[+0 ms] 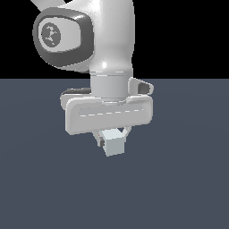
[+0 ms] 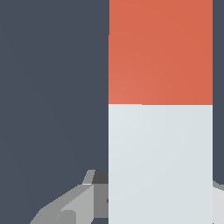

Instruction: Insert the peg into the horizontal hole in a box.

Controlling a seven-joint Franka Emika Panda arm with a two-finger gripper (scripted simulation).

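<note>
The peg (image 2: 160, 131) has a smooth, matt surface, pale grey with a flat red-orange end, without any texture. The tool (image 1: 112, 142) looks like smooth white plastic with a soft gloss. The worktop (image 1: 188, 179) is plain and matt.

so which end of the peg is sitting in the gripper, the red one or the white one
The white end: the gripper is closed on the pale half of the peg; the red-orange half extends clear beyond the fingers.

The arm (image 1: 112, 40) is glossy white with a dark grey oval joint cap (image 1: 60, 35); its white gripper (image 1: 112, 137) body carries a dashed seam line and grey fingers (image 2: 65, 205).
</note>
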